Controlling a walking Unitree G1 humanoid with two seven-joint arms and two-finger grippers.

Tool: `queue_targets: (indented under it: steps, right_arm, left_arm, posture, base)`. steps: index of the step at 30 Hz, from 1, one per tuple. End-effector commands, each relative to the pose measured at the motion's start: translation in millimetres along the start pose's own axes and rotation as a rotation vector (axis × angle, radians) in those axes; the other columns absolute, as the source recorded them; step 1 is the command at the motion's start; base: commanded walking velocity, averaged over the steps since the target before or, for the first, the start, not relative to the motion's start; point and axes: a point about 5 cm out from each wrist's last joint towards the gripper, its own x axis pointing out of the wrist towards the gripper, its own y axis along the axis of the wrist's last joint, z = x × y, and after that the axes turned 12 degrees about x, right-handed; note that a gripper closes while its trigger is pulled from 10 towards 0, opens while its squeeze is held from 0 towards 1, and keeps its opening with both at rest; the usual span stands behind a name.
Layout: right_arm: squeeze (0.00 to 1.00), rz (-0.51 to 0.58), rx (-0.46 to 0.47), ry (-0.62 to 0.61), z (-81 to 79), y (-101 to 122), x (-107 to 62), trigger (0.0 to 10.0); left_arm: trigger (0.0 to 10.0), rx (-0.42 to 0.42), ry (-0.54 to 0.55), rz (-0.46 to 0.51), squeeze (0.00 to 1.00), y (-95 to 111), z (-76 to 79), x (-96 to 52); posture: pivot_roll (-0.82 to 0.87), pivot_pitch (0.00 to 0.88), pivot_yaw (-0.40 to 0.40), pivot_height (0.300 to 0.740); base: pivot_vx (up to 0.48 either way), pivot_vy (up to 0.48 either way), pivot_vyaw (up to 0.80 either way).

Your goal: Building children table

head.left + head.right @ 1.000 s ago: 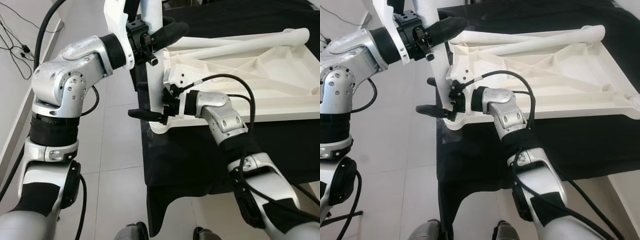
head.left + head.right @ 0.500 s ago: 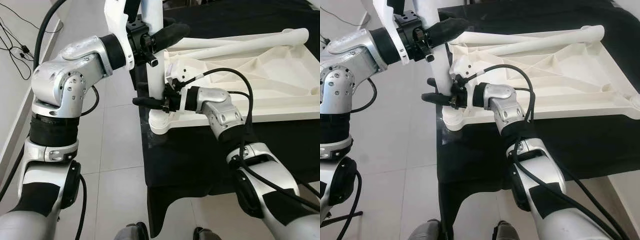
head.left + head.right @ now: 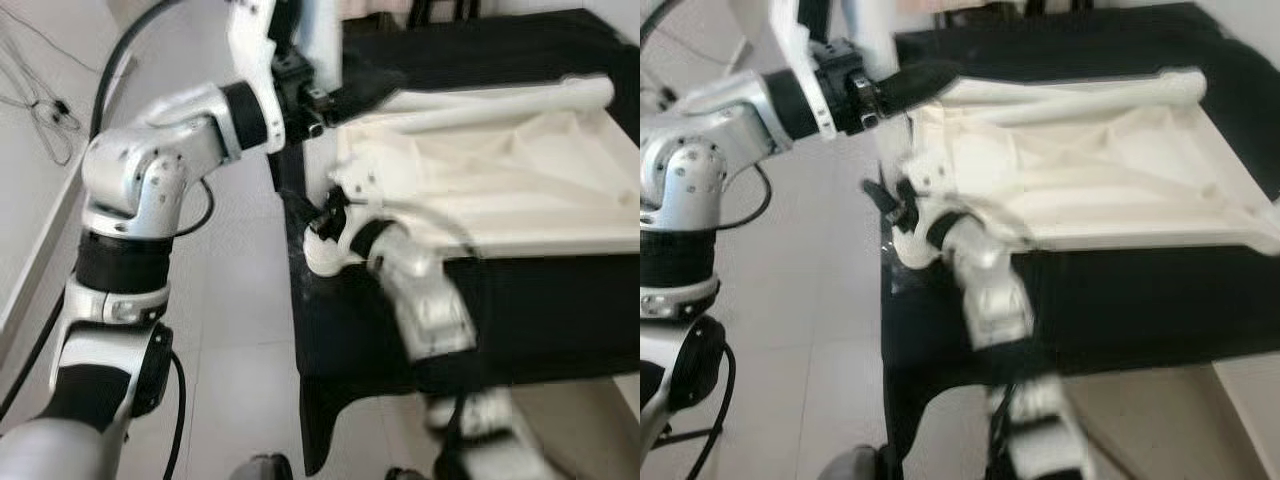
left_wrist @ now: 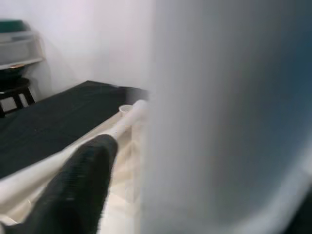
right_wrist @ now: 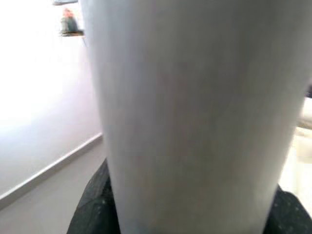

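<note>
The white table top (image 3: 520, 180) lies upside down on a black-covered table (image 3: 540, 300). A white table leg (image 3: 322, 150) stands upright in the socket (image 3: 325, 250) at its near left corner. My left gripper (image 3: 335, 95) is open around the leg high up; its black finger (image 4: 80, 190) lies beside the leg (image 4: 219, 122). My right gripper (image 3: 305, 212) is shut on the leg just above the socket, with black fingers (image 5: 92, 204) on both sides of the leg (image 5: 195, 112). The right arm is blurred by motion.
The black cloth hangs over the table's near left corner (image 3: 330, 400). Grey tiled floor (image 3: 230, 300) lies to the left, with cables (image 3: 40, 110) near the wall. A second white leg (image 3: 1090, 90) lies across the far side of the table top.
My right gripper slid up the leg from the socket a second ago. Since then its forearm has swung down and blurred. The camera has shifted slightly; the left gripper stays open around the leg.
</note>
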Motion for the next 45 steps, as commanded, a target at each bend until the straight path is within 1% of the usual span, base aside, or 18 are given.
queue_targets:
  steps: [1, 6, 7, 9, 10, 22, 23, 26, 27, 30, 31, 33, 34, 35, 36, 37, 38, 45]
  right_arm:
    - [0.0, -0.23, 0.098, -0.071, -5.7, -50.1, -12.7, 0.0]
    - [0.0, -0.171, 0.075, -0.094, -3.7, -41.5, 1.7, 0.0]
    - [0.0, -0.163, 0.071, -0.093, -2.3, -40.4, 5.1, 0.0]
    - [0.0, -0.161, 0.069, -0.092, -1.4, -40.3, 6.7, 0.0]
    - [0.0, -0.159, 0.066, -0.089, -0.5, -39.9, 7.9, 0.0]
    - [0.0, -0.185, 0.047, -0.093, -7.8, -21.7, 0.9, 0.0]
    - [0.0, -0.156, 0.048, -0.056, -8.0, -14.1, 3.8, 10.0]
    - [0.0, -0.121, 0.05, 0.026, -9.6, -3.1, 7.7, 10.0]
    - [1.0, -0.084, 0.041, 0.137, -9.9, 9.1, 11.3, 10.0]
    - [1.0, -0.051, -0.012, 0.51, -0.7, 33.0, 14.7, 10.0]
    - [1.0, -0.051, -0.012, 0.51, -0.7, 33.0, 14.7, 10.0]
    - [1.0, -0.073, -0.051, 0.698, 9.8, 40.8, 13.1, 10.0]
    - [1.0, -0.073, -0.051, 0.698, 9.8, 40.8, 13.1, 10.0]
    - [1.0, -0.091, -0.077, 0.759, 13.6, 42.1, 12.2, 10.0]
    - [0.84, -0.124, -0.102, 0.797, 18.1, 42.4, 13.7, 10.0]
    - [0.07, -0.153, -0.108, 0.825, 20.5, 41.9, 15.3, 10.0]
    - [0.0, -0.179, -0.104, 0.84, 22.4, 40.7, 17.7, 10.0]
    - [0.0, -0.237, -0.089, 0.849, 23.6, 30.1, 31.4, 10.0]
  left_arm:
    - [10.0, 0.012, -0.016, 0.002, 1.0, 3.5, 1.5, 1.4]
    - [10.0, 0.011, -0.016, -0.011, 1.0, -0.7, 1.8, 6.6]
    - [10.0, 0.015, 0.001, -0.022, 0.0, -2.7, -0.3, 7.6]
    - [10.0, 0.019, 0.014, -0.029, 0.0, -4.0, -2.0, 7.8]
    - [0.0, 0.019, 0.005, -0.032, 0.0, -4.9, -1.8, 5.8]
    - [0.0, 0.029, -0.006, -0.036, 0.0, -3.1, -0.2, 1.7]
    - [0.0, 0.031, -0.006, -0.036, 0.0, -2.8, -0.2, 1.8]
    - [0.0, 0.034, -0.007, -0.037, 0.0, -2.6, -0.5, 2.2]
    - [0.0, 0.036, -0.006, -0.039, 0.0, -2.7, -1.1, 2.6]
    - [0.0, 0.041, -0.008, -0.039, 0.0, -2.1, -1.7, 4.1]
    - [0.0, 0.041, -0.008, -0.039, 0.0, -2.1, -1.7, 4.1]
    - [0.0, 0.042, -0.01, -0.037, 0.0, -1.9, -1.7, 4.3]
    - [0.0, 0.042, -0.01, -0.037, 0.0, -1.9, -1.7, 4.3]
    - [0.0, 0.042, -0.01, -0.037, 0.0, -1.9, -1.8, 4.3]
    - [0.0, 0.043, -0.011, -0.037, 0.0, -1.6, -1.7, 4.4]
    - [0.0, 0.044, -0.011, -0.036, 0.0, -1.0, -1.5, 4.3]
    - [0.0, 0.045, -0.012, -0.036, 0.0, -0.5, -1.2, 4.5]
    - [0.0, 0.048, -0.015, -0.038, 0.0, 0.4, 0.1, 4.2]
  posture:
    - [-0.01, 0.196, 0.09, 0.74]
    - [-0.02, 0.18, 0.086, 0.74]
    - [-0.02, 0.18, 0.085, 0.74]
    - [-0.02, 0.18, 0.085, 0.74]
    - [-0.02, 0.179, 0.085, 0.74]
    - [-0.01, 0.176, 0.082, 0.74]
    - [-0.01, 0.177, 0.08, 0.74]
    - [-0.01, 0.176, 0.079, 0.74]
    - [0.0, 0.175, 0.079, 0.74]
    - [0.0, 0.173, 0.081, 0.74]
    - [0.0, 0.173, 0.081, 0.74]
    - [0.0, 0.169, 0.086, 0.74]
    - [0.0, 0.169, 0.086, 0.74]
    - [0.0, 0.169, 0.086, 0.74]
    - [0.01, 0.168, 0.087, 0.74]
    - [0.02, 0.167, 0.088, 0.74]
    - [0.02, 0.167, 0.088, 0.74]
    - [0.04, 0.168, 0.091, 0.74]
  base:
    - [0.0, 0.0, 0.0]
    - [0.0, 0.0, 0.0]
    - [0.0, 0.0, 0.0]
    - [0.0, 0.0, 0.0]
    - [0.0, 0.0, 0.0]
    - [0.0, 0.0, 0.0]
    - [0.0, 0.0, 0.0]
    - [0.0, 0.0, 0.0]
    - [0.0, 0.0, 0.0]
    - [0.0, 0.0, 0.0]
    - [0.0, 0.0, 0.0]
    - [0.0, 0.0, 0.0]
    - [0.0, 0.0, 0.0]
    - [0.0, 0.0, 0.0]
    - [0.0, 0.0, 0.0]
    - [0.0, 0.0, 0.0]
    - [0.0, 0.0, 0.0]
    - [0.0, 0.0, 0.0]
